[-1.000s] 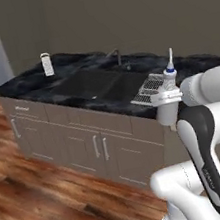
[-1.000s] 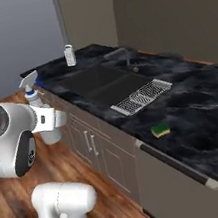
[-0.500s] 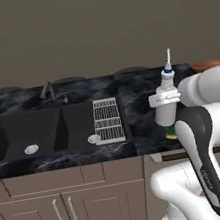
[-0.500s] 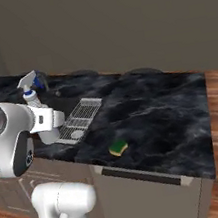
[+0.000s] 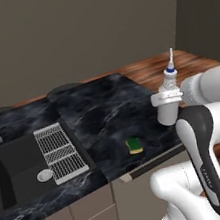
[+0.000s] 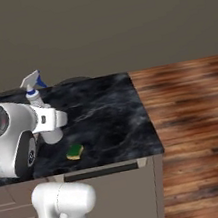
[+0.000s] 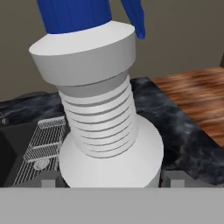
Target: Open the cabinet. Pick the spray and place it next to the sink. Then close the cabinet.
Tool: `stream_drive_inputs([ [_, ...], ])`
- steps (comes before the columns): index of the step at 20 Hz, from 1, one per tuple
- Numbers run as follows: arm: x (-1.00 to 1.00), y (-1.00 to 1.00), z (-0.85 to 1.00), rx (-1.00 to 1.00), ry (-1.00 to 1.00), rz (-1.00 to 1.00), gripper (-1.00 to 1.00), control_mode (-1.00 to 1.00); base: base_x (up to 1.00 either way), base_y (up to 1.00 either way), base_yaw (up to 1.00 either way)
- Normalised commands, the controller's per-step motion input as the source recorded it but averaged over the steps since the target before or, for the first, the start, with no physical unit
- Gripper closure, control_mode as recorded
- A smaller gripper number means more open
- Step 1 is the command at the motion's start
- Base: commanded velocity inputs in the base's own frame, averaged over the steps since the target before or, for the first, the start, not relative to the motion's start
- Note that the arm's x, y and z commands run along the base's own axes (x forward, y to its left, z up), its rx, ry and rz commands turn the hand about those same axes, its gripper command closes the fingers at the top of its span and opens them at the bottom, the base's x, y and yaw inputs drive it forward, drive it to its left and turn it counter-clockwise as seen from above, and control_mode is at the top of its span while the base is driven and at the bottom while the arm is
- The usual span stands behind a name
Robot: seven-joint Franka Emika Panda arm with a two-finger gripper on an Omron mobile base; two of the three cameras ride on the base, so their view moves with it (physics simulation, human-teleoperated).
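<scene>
The end effector (image 7: 112, 179) is closed on the spray (image 7: 103, 113), its two grey fingertips (image 7: 49, 180) flanking the bottle's wide white base at the bottom of the hand view. The ribbed white neck rises to a broad white collar, and the blue sprayer head runs off the upper edge of that frame.

In the left base view the spray (image 5: 168, 99) stands upright at right of centre, held in the air beside the white arm, with its thin white nozzle pointing up over the right edge of the black marbled tabletop (image 5: 107, 112). In the right base view the spray (image 6: 43, 115) shows at the left of the frame, its blue trigger at the top, above the same tabletop (image 6: 107, 116).

A green and yellow sponge (image 5: 134, 144) lies on the tabletop near its front edge, below and to the left of the bottle (it also shows at lower left of the right base view (image 6: 75, 151)). Farther left in the left base view a wire rack (image 5: 60, 150) lies along the rim of the dark sink (image 5: 13, 169), well apart from the spray. Wooden floor (image 6: 196, 131) fills the right of the right base view.
</scene>
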Motion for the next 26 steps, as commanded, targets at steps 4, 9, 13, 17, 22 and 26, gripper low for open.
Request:
stream_drive_inputs([
  [4,0.0,0.0,0.0,0.0,0.0,0.0,1.0,1.0,0.0,0.1,-0.04],
  [9,0.0,0.0,0.0,0.0,0.0,0.0,1.0,1.0,0.0,0.01,0.0],
  [13,0.0,0.0,0.0,0.0,0.0,0.0,1.0,1.0,0.34,0.38,0.0],
  [17,0.0,0.0,0.0,0.0,0.0,0.0,1.0,1.0,0.79,0.38,0.05],
  [22,0.0,0.0,0.0,0.0,0.0,0.0,1.0,1.0,0.5,0.36,0.07],
  [26,0.0,0.0,0.0,0.0,0.0,0.0,1.0,1.0,0.0,0.0,0.01],
])
